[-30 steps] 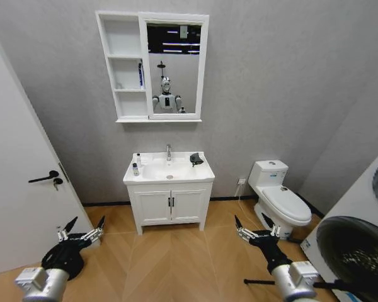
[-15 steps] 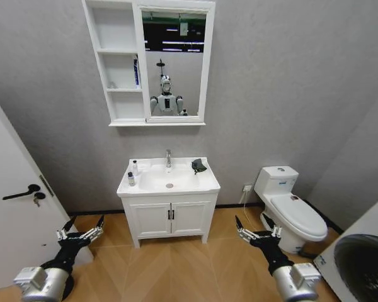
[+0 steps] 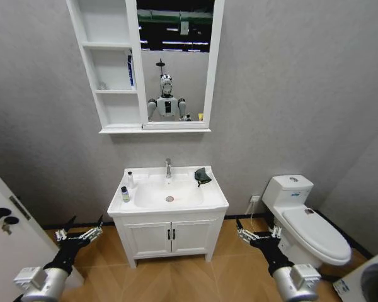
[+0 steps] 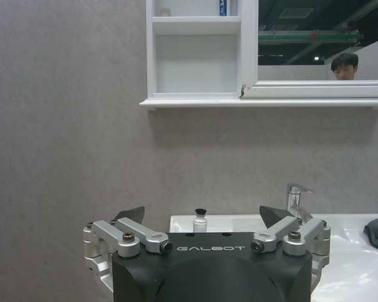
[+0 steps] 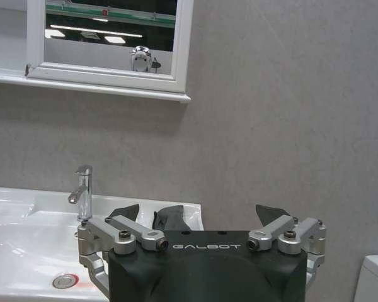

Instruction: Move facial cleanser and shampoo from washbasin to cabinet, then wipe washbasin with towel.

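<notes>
The white washbasin (image 3: 217,200) stands ahead on a low vanity, with a chrome tap (image 3: 168,168) at its back. Two small bottles (image 3: 125,194) (image 3: 130,178) stand on its left rim; I cannot tell which is the facial cleanser and which the shampoo. The dark towel (image 3: 203,176) lies on the right rim, also seen as the towel (image 5: 170,218). Above hangs the cabinet (image 3: 107,63) with open shelves and a mirror. My left gripper (image 3: 83,224) (image 4: 201,217) and right gripper (image 3: 253,228) (image 5: 198,214) hang low in front of the vanity, both open and empty, well short of the basin.
A toilet (image 3: 309,221) stands right of the vanity (image 3: 170,238). A white door (image 3: 6,233) is close on the left. A washing machine corner (image 3: 373,284) shows at the lower right. A blue item (image 3: 131,68) stands on the cabinet's middle shelf.
The whole head view has shifted: the camera has come closer to the basin and cabinet, which now look larger. Both grippers stay held low and open as before.
</notes>
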Motion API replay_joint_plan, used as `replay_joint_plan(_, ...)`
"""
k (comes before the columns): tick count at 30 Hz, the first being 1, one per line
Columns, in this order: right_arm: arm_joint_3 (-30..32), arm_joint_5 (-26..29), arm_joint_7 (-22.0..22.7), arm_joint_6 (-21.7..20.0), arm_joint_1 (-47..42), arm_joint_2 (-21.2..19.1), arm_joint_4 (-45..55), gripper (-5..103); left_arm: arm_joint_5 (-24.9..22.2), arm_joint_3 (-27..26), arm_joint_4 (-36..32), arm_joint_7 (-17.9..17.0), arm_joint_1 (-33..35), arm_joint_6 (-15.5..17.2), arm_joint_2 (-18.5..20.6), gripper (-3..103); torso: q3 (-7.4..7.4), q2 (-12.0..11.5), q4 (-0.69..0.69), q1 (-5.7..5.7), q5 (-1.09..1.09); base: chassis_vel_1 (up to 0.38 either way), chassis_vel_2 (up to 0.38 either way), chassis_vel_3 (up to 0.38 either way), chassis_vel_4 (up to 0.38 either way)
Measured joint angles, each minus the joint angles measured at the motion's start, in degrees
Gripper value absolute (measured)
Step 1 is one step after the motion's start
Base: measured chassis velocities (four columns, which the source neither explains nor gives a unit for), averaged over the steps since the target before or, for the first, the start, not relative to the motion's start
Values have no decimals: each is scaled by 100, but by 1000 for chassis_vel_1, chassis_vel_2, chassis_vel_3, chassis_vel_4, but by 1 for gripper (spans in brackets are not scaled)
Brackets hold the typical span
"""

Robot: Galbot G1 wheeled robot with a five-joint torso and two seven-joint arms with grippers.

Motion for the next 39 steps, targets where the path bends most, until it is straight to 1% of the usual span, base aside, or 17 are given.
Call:
replay_joint_plan(7, -11, -8, 1, 0, 4, -9, 1, 100, 3, 7, 15, -3, -18, -1, -15, 100, 0, 0, -2, 0, -2, -254, 251, 267, -253)
replay_joint_plan(8, -19, -10, 2, 0, 6, -9, 0, 100, 4, 7, 15, -3, -22, 0, -16, 100, 0, 0, 0, 0, 1, -234, 253, 255, -249)
replay_joint_plan(10, -30, -13, 2, -3, 6, -12, 0, 100, 4, 8, 15, -4, -26, -1, -18, 100, 0, 0, -2, 0, 0, -226, 257, 279, -257)
replay_joint_plan(12, -42, -18, 5, -18, 13, -18, 2, 100, 5, 9, 21, -5, -27, -4, -27, 100, 0, 0, 1, 1, 2, -269, 234, 275, -258)
replay_joint_plan(14, -49, -21, 9, -26, 12, -19, 3, 100, 9, 16, 34, -5, -28, -12, -41, 100, 0, 0, -2, 0, -1, -260, 266, 270, -248)
replay_joint_plan(19, -58, -63, 11, -76, 21, -12, 17, 100, 97, 92, 138, -7, -18, -139, -155, 100, 2, -2, 0, 8, 1, -200, 191, 180, -177)
replay_joint_plan(23, -69, -57, 69, -81, 71, -6, 16, 100, 210, 182, 256, -1, 37, -282, -284, 100, 1, -2, -4, 5, 0, -74, 71, -1, -23)
replay_joint_plan(25, -70, -53, 74, -79, 71, 0, 13, 100, 255, 203, 292, 0, 54, -328, -329, 100, 0, -1, -2, 1, 0, -15, -27, -60, -24)
replay_joint_plan(27, -69, -49, 78, -69, 66, 14, 9, 100, 365, 230, 372, 0, 68, -427, -399, 100, -1, 1, 0, -5, 0, 62, -28, -44, 27)
replay_joint_plan(28, -69, -47, 80, -46, 59, 30, -2, 100, 539, 249, 475, 12, 79, -558, -476, 100, -2, 3, 1, -7, 0, 70, -53, -44, 48)
replay_joint_plan(29, -69, -47, 80, -46, 59, 30, -2, 100, 539, 249, 475, 12, 79, -558, -476, 100, -2, 3, 1, -7, 0, 70, -53, -44, 48)
replay_joint_plan(31, -67, -46, 84, -26, 54, 45, -18, 100, 719, 286, 607, 92, 186, -786, -622, 100, -2, 3, 0, -6, 0, 30, -26, -22, 20)
replay_joint_plan(32, -67, -46, 84, -26, 54, 45, -18, 100, 719, 286, 607, 92, 186, -786, -622, 100, -2, 3, 0, -6, 0, 0, 0, 0, 0)
replay_joint_plan(34, -66, -45, 96, -23, 68, 47, -23, 100, 791, 345, 749, 160, 345, -1019, -763, 100, -1, 2, -1, -3, 1, 0, 0, 0, 0)
replay_joint_plan(35, -66, -45, 96, -23, 68, 47, -23, 100, 791, 345, 749, 160, 345, -1019, -763, 100, -1, 2, -1, -3, 1, 0, 0, 0, 0)
replay_joint_plan(38, -75, -45, 132, -23, 102, 49, -30, 100, 989, 418, 1034, 280, 514, -1333, -873, 100, 0, 0, 0, 1, 0, 0, 0, 0, 0)
replay_joint_plan(39, -75, -45, 132, -23, 102, 49, -30, 100, 989, 418, 1034, 280, 514, -1333, -873, 100, 0, 0, 0, 1, 0, 0, 0, 0, 0)
